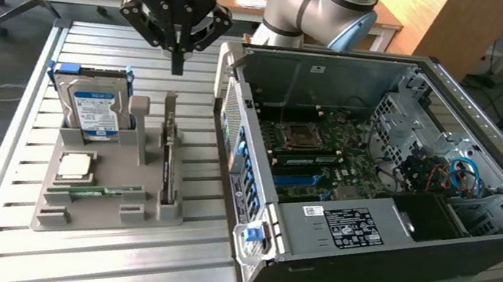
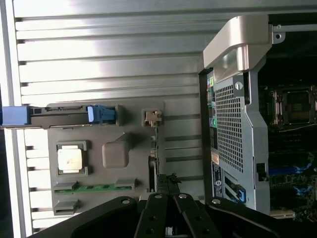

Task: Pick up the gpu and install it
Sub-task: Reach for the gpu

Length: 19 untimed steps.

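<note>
The gpu (image 1: pixel 168 153) is a thin dark card standing on edge in a slot of the grey holder tray (image 1: pixel 139 203), which lies at the exterior view's left of the computer case. My gripper (image 1: pixel 177 65) hangs shut above the far end of the card, with a gap between them and nothing between its fingers. In the wrist view the gpu (image 2: pixel 153 148) shows edge-on as a narrow dark strip, and my gripper (image 2: pixel 167 191) sits over one end of it.
The tray also holds a silver hard drive (image 1: pixel 93 108) with a blue-white label, a square processor chip (image 1: pixel 76 164) and a green memory stick (image 1: pixel 96 192). The open computer case (image 1: pixel 376 166) with its motherboard exposed lies beside the tray on a slatted metal table (image 1: pixel 96 260).
</note>
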Motion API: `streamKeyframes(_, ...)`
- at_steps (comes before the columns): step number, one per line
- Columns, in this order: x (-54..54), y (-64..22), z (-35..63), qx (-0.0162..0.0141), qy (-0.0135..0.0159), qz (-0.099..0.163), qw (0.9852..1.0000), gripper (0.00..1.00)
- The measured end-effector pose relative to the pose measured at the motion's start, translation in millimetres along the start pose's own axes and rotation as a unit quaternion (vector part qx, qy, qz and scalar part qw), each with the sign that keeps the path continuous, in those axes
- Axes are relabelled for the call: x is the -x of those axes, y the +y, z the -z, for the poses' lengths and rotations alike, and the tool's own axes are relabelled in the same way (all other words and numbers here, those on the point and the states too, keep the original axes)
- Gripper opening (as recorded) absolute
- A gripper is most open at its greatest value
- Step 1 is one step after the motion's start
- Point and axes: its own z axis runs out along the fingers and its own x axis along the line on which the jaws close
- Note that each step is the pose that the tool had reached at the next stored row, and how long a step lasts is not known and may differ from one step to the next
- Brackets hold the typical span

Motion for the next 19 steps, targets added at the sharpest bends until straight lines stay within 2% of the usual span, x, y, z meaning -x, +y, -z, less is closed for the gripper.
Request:
streamKeyframes(4, -5.1, -0.4, -0.1, -0.0001, -0.0001, -0.001, 1.0000, 0.11)
streamKeyframes(12, -5.5, -1.4, 0.0, -0.0001, 0.0000, -0.001, 1.0000, 0.11)
streamKeyframes(19, -4.4, -12.6, 0.4, -0.0001, 0.0000, -0.001, 1.0000, 0.11)
